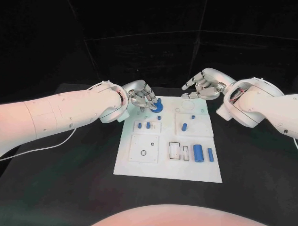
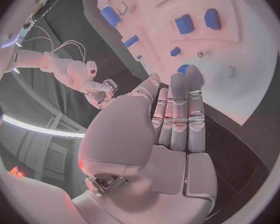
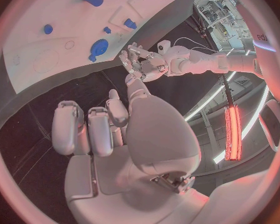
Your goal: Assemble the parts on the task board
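Note:
The white task board (image 1: pixel 168 162) lies in the middle of the black table. A round blue part (image 1: pixel 158 107) sits near its far left corner. My left hand (image 1: pixel 139 97) hovers beside that part with curled fingers (image 2: pixel 179 102) reaching toward the same round blue part (image 2: pixel 183 68), and it holds nothing. My right hand (image 1: pixel 202 85) hangs above the board's far right edge with loosely bent fingers (image 3: pixel 84 129) and nothing in it. Small blue parts (image 1: pixel 184 126) lie mid-board. A blue cylinder (image 1: pixel 198 153) and a blue bar (image 1: pixel 210 154) lie near the right edge.
White cables (image 1: pixel 53 143) trail from my left arm over the table's left side. The board has empty recesses, among them a square panel with a hole (image 1: pixel 144 149) and narrow slots (image 1: pixel 178 151). Bare black table surrounds the board.

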Available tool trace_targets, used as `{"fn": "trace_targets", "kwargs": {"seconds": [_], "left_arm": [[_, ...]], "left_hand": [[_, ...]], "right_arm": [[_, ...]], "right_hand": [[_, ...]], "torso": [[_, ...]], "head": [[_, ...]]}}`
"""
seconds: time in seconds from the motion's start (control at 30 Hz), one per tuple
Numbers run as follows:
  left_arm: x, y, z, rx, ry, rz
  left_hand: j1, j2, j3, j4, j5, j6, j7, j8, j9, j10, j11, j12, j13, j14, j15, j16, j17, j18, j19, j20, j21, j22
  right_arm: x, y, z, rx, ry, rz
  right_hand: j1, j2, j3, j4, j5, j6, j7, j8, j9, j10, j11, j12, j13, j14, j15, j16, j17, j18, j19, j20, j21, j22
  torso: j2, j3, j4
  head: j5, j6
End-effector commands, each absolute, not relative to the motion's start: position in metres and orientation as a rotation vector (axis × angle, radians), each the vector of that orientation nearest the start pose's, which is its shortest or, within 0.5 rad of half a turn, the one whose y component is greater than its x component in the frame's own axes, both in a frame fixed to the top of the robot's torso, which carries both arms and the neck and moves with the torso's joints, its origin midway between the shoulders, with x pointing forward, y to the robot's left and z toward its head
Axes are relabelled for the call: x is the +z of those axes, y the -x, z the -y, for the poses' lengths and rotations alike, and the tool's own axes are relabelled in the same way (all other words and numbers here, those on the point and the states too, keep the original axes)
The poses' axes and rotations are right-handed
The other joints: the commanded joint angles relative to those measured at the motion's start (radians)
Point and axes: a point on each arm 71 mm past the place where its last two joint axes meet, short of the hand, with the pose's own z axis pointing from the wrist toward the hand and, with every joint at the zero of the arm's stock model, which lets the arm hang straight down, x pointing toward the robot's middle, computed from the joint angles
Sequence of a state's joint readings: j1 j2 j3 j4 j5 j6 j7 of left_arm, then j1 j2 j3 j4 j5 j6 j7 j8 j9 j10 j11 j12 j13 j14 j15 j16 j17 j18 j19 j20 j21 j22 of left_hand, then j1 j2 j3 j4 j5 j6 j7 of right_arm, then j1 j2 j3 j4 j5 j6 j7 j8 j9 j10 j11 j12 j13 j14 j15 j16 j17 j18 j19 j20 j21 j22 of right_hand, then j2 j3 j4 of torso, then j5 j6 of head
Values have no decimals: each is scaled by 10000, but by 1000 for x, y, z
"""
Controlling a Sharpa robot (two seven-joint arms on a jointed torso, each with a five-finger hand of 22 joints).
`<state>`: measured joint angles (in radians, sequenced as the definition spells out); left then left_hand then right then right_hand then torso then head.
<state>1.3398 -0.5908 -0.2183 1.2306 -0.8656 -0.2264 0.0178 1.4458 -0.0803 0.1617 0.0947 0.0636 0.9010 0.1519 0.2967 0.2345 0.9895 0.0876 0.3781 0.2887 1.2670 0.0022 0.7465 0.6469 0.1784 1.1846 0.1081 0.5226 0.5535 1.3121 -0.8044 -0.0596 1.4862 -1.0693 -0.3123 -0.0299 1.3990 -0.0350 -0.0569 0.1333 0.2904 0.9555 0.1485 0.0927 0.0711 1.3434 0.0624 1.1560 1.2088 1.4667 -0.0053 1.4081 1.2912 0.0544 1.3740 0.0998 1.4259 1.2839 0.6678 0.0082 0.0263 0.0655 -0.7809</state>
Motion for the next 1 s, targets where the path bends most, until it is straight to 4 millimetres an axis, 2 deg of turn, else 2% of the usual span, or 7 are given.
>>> {"fn": "trace_targets", "kwargs": {"seconds": [0.03, 0.1, 0.13, 0.23, 0.37, 0.5, 1.0], "left_arm": [[-190, -534, -142, -9665, -1118, -17303], [-195, -533, -137, -9508, -2021, -17318], [-197, -533, -134, -9382, -2436, -17340], [-203, -534, -129, -9018, -3244, -17466], [-211, -536, -126, -8458, -3990, -17820], [-216, -538, -123, -8035, -4414, -18102], [-226, -542, -113, -7643, -4879, -18270]], "left_hand": [[115, -119, 53, -185, 35, 129, 1, -301, -236, -48, 46, -309, -348, 126, 35, -35, -5, 40, 200, -7, -89, -98], [233, -190, 121, -357, 34, 250, -16, -460, -365, -24, 26, -463, -554, 493, 12, 413, 305, 52, 489, -53, 32, -60], [262, -251, 158, -473, 36, 322, -53, -609, -478, -48, -9, -611, -739, 1108, 10, 1653, 1455, 64, 848, -108, 248, 42], [279, -299, 263, -663, 50, 510, -89, -841, -659, -58, 10, -831, -1060, 1811, -54, 3588, 3324, 6, 1333, -125, 705, 344], [116, -347, 356, -822, 40, 724, -89, -1133, -875, -71, 17, -1081, -1453, 2224, -41, 5077, 4764, -247, 2012, -152, 2495, 2028], [-9, -352, 335, -869, 34, 896, -102, -1226, -951, -93, 15, -1199, -1634, 2289, -52, 5242, 4792, -339, 2268, -162, 3163, 2661], [-36, -188, 531, -1015, 48, 1293, -139, -1377, -1067, 294, -27, -1358, -1927, 2262, -90, 5182, 4343, -464, 2521, -202, 4018, 3510]], "right_arm": [[-139, -509, 191, 8767, -1160, -16606], [-139, -509, 190, 8781, -1148, -16610], [-139, -509, 190, 8788, -1143, -16612], [-139, -508, 189, 8805, -1130, -16615], [-139, -508, 188, 8827, -1114, -16619], [-139, -508, 187, 8846, -1101, -16620], [-139, -509, 184, 8899, -1066, -16614]], "right_hand": [[-17, 67, -35, -9, 54, 55, 9, 45, -8, -62, -19, -41, -7, 468, -76, -55, 1, 124, -81, -6, -33, 3], [-17, 67, -35, -9, 54, 55, 9, 45, -8, -62, -19, -41, -7, 468, -76, -55, 1, 124, -81, -6, -33, 3], [-4, 73, -32, -14, 74, 54, 8, 45, -9, -64, -19, -41, -8, 469, -77, -55, 3, 126, -85, -6, -38, -5], [-4, 73, -32, -14, 74, 54, 8, 45, -9, -64, -19, -41, -8, 469, -77, -55, 3, 126, -85, -6, -38, -5], [5, 78, -30, -17, 91, 54, 7, 45, -9, -66, -20, -45, -12, 469, -78, -55, 6, 124, -81, -6, -36, 1], [5, 78, -30, -17, 91, 54, 7, 45, -9, -66, -20, -45, -12, 469, -78, -55, 6, 124, -81, -6, -36, 1], [5, 78, -30, -17, 91, 54, 7, 45, -9, -66, -20, -45, -12, 469, -78, -55, 6, 124, -81, -6, -36, 1]], "torso": [[4, -2, -10], [8, -2, -8], [6, -4, -9], [9, -7, -17], [11, -2, -9], [11, 3, -10], [3, 2, -1]], "head": [[-60, 47], [-75, 76], [-79, 78], [-74, 92], [-86, 97], [-92, 94], [-135, 72]]}}
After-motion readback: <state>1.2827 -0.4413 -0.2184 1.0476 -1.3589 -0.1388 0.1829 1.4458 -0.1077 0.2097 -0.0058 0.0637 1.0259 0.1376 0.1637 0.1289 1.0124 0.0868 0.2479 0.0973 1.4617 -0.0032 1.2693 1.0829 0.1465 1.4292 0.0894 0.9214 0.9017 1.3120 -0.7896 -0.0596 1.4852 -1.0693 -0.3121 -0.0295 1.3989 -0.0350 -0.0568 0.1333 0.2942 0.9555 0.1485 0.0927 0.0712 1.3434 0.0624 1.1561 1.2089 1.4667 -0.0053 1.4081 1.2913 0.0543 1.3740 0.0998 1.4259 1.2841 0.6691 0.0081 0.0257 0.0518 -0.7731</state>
